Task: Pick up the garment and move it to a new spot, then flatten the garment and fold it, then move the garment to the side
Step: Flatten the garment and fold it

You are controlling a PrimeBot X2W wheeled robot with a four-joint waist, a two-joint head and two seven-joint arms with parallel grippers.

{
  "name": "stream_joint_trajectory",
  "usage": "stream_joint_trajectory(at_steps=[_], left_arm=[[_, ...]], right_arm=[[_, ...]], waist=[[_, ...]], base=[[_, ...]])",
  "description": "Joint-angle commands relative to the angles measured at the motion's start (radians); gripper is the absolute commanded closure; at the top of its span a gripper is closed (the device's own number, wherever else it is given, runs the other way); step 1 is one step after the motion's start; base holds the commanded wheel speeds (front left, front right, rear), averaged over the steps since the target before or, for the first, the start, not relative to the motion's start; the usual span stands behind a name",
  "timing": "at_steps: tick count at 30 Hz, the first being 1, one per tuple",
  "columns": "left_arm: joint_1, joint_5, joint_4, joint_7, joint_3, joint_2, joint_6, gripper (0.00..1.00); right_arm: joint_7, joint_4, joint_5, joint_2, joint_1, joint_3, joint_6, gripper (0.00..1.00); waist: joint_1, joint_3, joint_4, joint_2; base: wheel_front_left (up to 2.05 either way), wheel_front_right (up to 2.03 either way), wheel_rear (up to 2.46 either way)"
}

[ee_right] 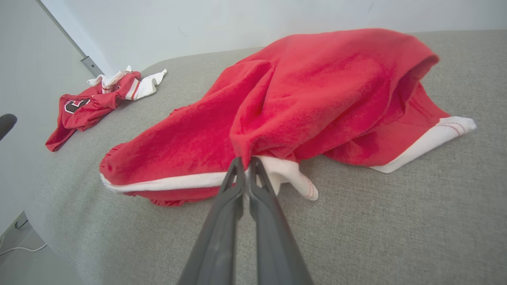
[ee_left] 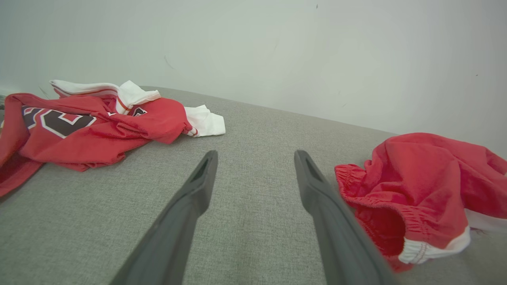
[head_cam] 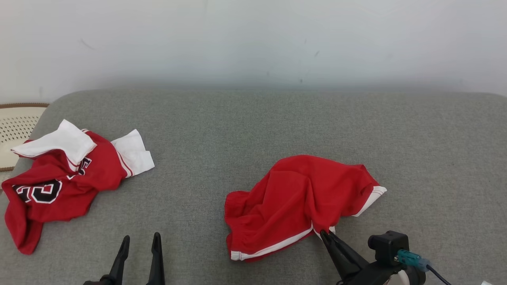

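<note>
Garment: crumpled red knit shorts with white hem bands (head_cam: pixel 301 194), lying on the grey woven-fabric cushion (head_cam: pixel 253 126), right of its centre and close to its near edge. Right gripper (head_cam: pixel 323 233) comes in from the near right corner. Its two dark fingers are pressed together on a fold of red cloth and white trim at the garment's near side. The right wrist view shows the cloth bunching into the fingertips (ee_right: pixel 237 168). Bulk of the shorts lies ahead of these jaws, toward the far edge, with cloth spreading to both sides of the pinch. Long axis runs diagonally: gathered waistband end toward the near left, white-banded leg end toward the far right. Most of the cloth rests on the cushion; whether the pinched fold is raised off it cannot be told. Left gripper (head_cam: pixel 140 237) sits at the near edge, left of the shorts, fingers spread wide and holding nothing; in its wrist view the waistband end lies just beside the finger on that side, apart from it. Second item, a red jersey with white sleeves and black lettering (head_cam: pixel 67 178), lies crumpled at the left edge, well apart. Judgement: right arm is nearer and has hold; a lift would likely raise the waistband end last. Bare cushion for a new spot lies at the centre and far right.
</note>
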Motion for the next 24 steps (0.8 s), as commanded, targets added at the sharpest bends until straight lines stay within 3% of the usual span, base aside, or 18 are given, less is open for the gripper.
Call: stream_joint_trajectory(at_steps=[1, 2, 13, 24], left_arm=[[0.0, 0.008, 0.003, -0.003, 0.004, 0.001, 0.003, 0.0], [-0.001, 0.008, 0.004, -0.003, 0.005, 0.001, 0.004, 0.0], [-0.007, 0.011, 0.001, -0.003, 0.005, 0.0, 0.009, 0.0], [-0.014, 0.013, 0.004, -0.003, -0.001, 0.001, 0.003, 0.0]], right_arm=[[-0.01, 0.004, 0.012, 0.0, 0.01, 0.002, 0.0, 0.64], [-0.015, 0.007, 0.019, -0.001, 0.008, 0.002, 0.0, 0.0], [-0.125, -0.031, 0.094, -0.046, 0.008, -0.087, 0.0, 0.0], [-0.099, 0.112, -0.013, -0.041, -0.055, -0.247, 0.0, 0.0]], waist=[[0.0, 0.001, -0.003, 0.0], [0.0, 0.002, -0.005, 0.0], [0.0, 0.01, -0.028, 0.0], [0.0, 0.012, -0.022, 0.0]], base=[[0.0, 0.0, 0.0], [0.0, 0.0, 0.0], [0.0, 0.0, 0.0], [0.0, 0.0, 0.0]])
